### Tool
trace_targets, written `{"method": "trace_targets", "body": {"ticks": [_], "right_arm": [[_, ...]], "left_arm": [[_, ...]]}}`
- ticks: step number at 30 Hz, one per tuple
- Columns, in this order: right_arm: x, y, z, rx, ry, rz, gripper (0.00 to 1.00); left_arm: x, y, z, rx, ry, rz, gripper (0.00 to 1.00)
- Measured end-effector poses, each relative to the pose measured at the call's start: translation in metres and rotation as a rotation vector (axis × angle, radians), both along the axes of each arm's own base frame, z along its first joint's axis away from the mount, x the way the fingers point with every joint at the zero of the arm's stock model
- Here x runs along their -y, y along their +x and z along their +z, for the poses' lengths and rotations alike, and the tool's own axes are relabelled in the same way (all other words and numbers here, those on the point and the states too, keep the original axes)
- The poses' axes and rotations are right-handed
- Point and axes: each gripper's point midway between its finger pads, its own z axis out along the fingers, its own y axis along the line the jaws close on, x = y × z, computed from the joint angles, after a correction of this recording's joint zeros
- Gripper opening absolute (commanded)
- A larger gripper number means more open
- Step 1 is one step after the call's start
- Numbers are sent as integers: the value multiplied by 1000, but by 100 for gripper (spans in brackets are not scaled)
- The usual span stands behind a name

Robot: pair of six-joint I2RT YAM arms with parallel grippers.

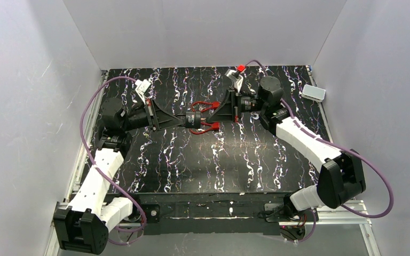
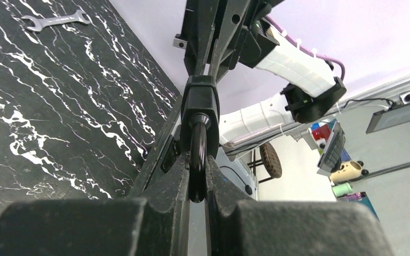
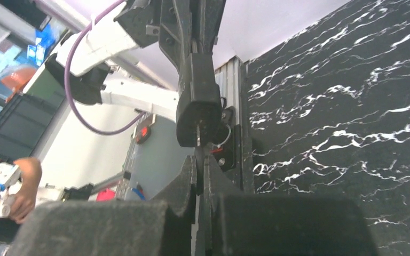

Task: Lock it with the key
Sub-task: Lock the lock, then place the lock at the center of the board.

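On the left, the left gripper reaches in sideways above the black marbled table. Its fingers are pressed together on the dark shackle loop of the padlock. This holds the lock body clear of the surface, with its keyway end facing the other arm. That hold reads as a brace: pinching the shackle leaves the whole body exposed and keeps it from spinning when the key is turned. A wrench lies flat on the table well apart from all this and seems to play no part. In the middle, seen from above, the two arms meet nose to nose, with the padlock between them and red-handled things resting on the table there. On the right, the right gripper comes in on the same line from the opposite side. Its fingers are drawn tight together on the thin key, whose shaft runs straight from the fingertips into the end of the lock body. A cable shows in the background just beside it. The key therefore looks seated, touching both lock and fingers, and the likely next step is a wrist roll to turn it.
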Motion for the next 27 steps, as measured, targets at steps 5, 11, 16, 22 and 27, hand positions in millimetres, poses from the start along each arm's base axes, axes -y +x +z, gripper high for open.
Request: {"method": "trace_targets", "body": {"ticks": [5,11,16,22,27], "right_arm": [[32,20,-6,14,-21,-95,1],[67,44,-19,9,-47,-208,1],[79,56,-36,-50,-77,-282,1],[83,66,-58,-106,-119,-364,1],[86,68,-65,-93,-144,-404,1]], "left_arm": [[-12,14,-3,-46,-5,57,0],[-21,26,-8,-78,-12,114,0],[-19,32,-53,-226,-9,164,0],[7,12,-145,-452,96,173,0],[24,1,-184,-524,185,151,0]]}}
